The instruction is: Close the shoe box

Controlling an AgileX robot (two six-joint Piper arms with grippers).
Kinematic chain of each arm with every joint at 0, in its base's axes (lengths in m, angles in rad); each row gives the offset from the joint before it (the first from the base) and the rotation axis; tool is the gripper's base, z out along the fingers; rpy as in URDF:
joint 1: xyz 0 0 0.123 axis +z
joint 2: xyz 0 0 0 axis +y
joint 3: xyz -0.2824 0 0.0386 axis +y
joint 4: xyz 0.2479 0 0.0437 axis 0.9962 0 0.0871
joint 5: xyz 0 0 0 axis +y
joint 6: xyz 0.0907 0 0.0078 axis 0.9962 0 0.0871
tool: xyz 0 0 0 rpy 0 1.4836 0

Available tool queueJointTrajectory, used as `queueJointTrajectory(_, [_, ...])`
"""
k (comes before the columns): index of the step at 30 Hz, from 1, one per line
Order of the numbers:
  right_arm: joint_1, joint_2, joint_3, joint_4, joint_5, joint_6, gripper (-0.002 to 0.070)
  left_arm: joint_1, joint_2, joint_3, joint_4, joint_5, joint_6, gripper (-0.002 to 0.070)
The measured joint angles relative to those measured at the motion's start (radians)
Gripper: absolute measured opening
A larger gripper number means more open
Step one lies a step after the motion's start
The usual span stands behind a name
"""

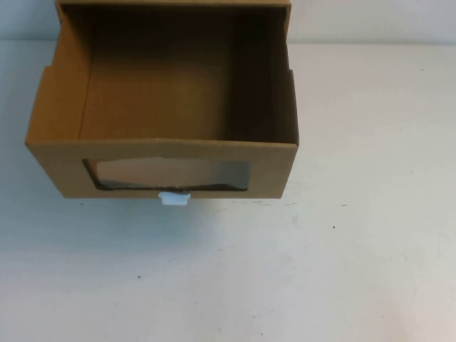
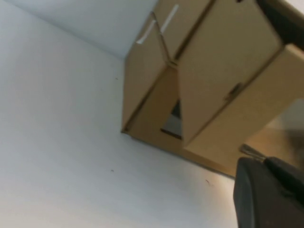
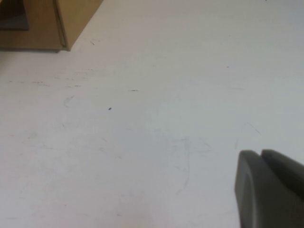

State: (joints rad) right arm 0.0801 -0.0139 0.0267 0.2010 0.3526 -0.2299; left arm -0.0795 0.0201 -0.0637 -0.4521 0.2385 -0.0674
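The brown cardboard drawer-style shoe box (image 1: pixel 164 114) stands pulled open at the white worktop's (image 1: pixel 320 271) far left. Left claw (image 2: pixel 268 199) beside it, right claw (image 3: pixel 268 187) nearer: grip unclear. Push its windowed front squarely inward.

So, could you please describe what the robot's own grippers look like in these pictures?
Little shows. The left gripper appears in its wrist view only as a dark grey, matte, rounded finger part near the shoe box. The right gripper looks alike, over the white table. No cables or markings are visible.
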Motion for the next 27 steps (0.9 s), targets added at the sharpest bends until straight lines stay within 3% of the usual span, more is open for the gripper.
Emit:
queueJointTrajectory(3, [0.000,0.000,0.000,0.000,0.000,0.000,-0.0013,0.000,0.114,-0.145,0.000,0.101,0.053,-0.0005])
queueJointTrajectory(8, [0.000,0.000,0.000,0.000,0.000,0.000,-0.0013,0.000,0.399,-0.449,-0.025,0.263,0.274,-0.0005])
queueJointTrajectory(14, [0.000,0.000,0.000,0.000,0.000,0.000,-0.0013,0.000,0.787,-0.852,-0.261,0.346,0.635,-0.0005])
queueJointTrajectory(17, [0.000,0.000,0.000,0.000,0.000,0.000,-0.0013,0.000,0.985,-1.075,-0.334,0.449,0.735,-0.0005])
queueJointTrajectory(27, [0.000,0.000,0.000,0.000,0.000,0.000,-0.0013,0.000,1.540,-1.793,-0.378,0.747,0.769,-0.0005])
